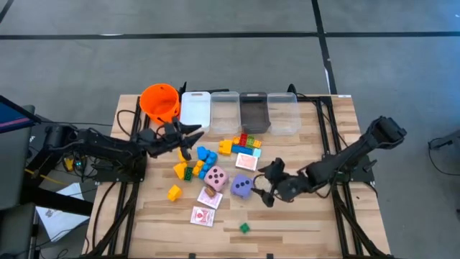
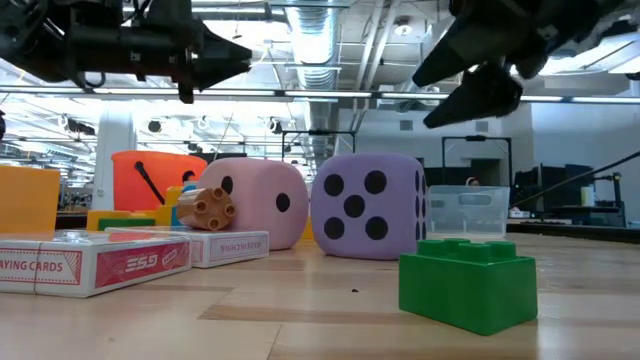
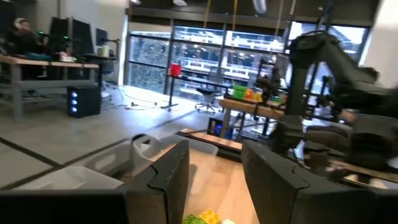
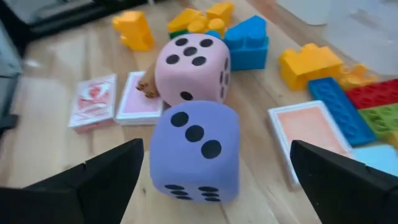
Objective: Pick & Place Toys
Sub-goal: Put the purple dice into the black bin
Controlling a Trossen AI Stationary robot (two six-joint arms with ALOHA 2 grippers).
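1. Right gripper (image 1: 263,188) spread wide, empty, at 3 o'clock of the purple die (image 1: 242,188), just beside it.
2. Pink die (image 1: 215,178) touches the purple die at 10 o'clock.
3. Left gripper (image 1: 188,140) part open, empty, above the blocks (image 1: 240,144) near the bins (image 1: 239,109).
4. Green block (image 1: 244,228) lies alone by the near edge.

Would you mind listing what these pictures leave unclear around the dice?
- Purple die: its far faces, turned away in the right wrist view.
- Tan piece by the pink die: half hidden, unidentifiable.
- Bins: contents unreadable from above.
- Left gripper: any load, cut off by the frame edge.
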